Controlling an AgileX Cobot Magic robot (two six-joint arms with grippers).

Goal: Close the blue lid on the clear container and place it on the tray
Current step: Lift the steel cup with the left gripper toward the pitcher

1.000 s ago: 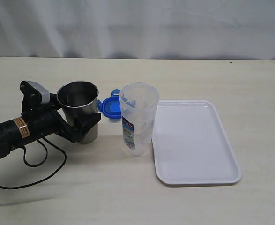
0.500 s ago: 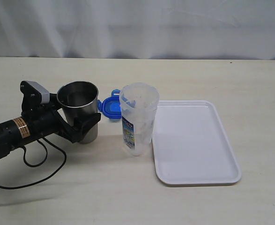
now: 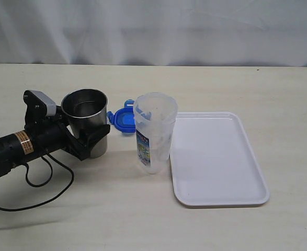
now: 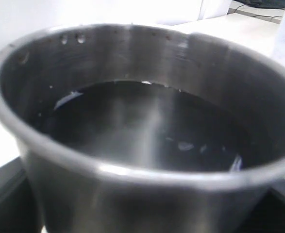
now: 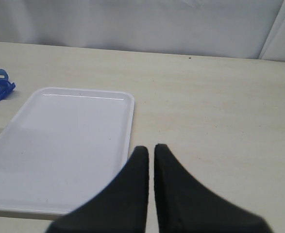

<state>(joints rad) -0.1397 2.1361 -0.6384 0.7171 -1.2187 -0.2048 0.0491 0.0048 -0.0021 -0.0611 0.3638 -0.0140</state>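
The clear container (image 3: 154, 133) stands upright on the counter (image 3: 205, 83) with its top open, just beside the near-left edge of the tray (image 3: 221, 162) but not on it. The blue lid (image 3: 123, 119) lies flat on the counter behind the container, between it and a steel cup (image 3: 84, 109); the container's rim hides part of the lid's right side in the exterior view.

The left claw (image 3: 90, 137) is clamped around the steel cup, one black finger (image 3: 98, 135) crossing the front of the cup's wall (the other finger is hidden behind it). The cup is upright and fills nearly the whole left wrist view, so little else shows there. It sits near the lid's left side, with the arm reaching in low from the left and a black cable (image 3: 38, 183) looping on the counter beneath.

The right claw (image 5: 151, 155) shows only in its own wrist view, fingers drawn close with a thin slit between them, above the counter by the tray's rim; the lid's edge peeks in beyond the tray
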